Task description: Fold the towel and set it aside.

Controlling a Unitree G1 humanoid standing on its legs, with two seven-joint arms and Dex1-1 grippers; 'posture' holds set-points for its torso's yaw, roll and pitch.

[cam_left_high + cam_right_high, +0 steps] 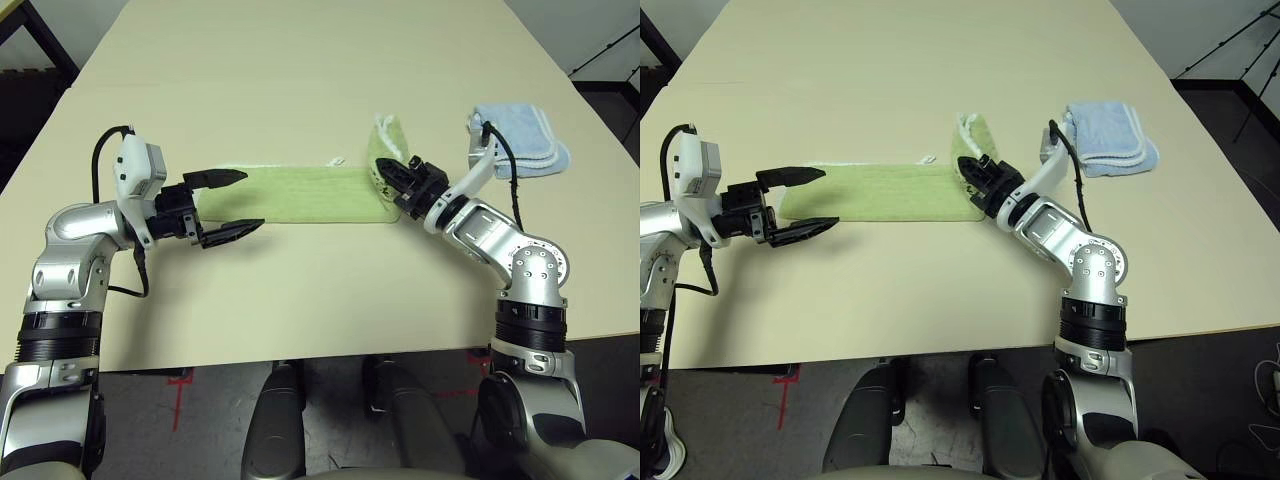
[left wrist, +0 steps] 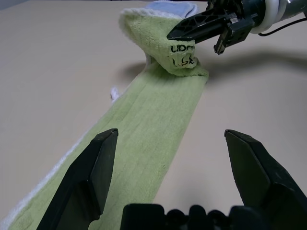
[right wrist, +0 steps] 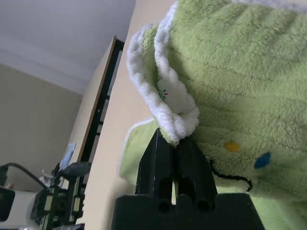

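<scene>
One long strip of fluffy light green terry, the towel (image 1: 300, 193), lies flat on the smooth beige worktop (image 1: 300, 80), its white stitched edging soft and thick. The right gripper (image 1: 385, 172) has its jaws clenched on the towel's right end, raising it into a rumpled peak with a black handwritten mark. The left gripper (image 1: 238, 203) sits at the towel's left end, jaws spread wide around nothing. Beyond the towel's raised end rests a folded pale blue towel (image 1: 525, 140).
</scene>
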